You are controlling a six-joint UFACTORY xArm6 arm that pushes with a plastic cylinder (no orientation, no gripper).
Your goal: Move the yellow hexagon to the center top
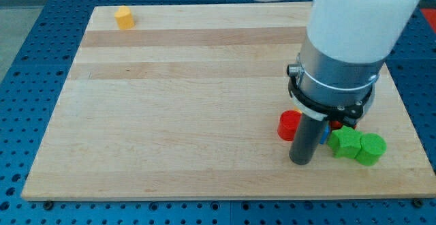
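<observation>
A pale wooden worktop (191,109) lies on a blue perforated base (27,61). A small yellow heart block (124,18) sits alone near the view's top left corner. Well apart, at the lower right, the dark rod's tip (300,161) rests just below a red cylinder block (289,125). Two green blocks (358,145), shapes unclear, lie just to its right. A blue block (324,136), possibly, peeks from behind the rod.
</observation>
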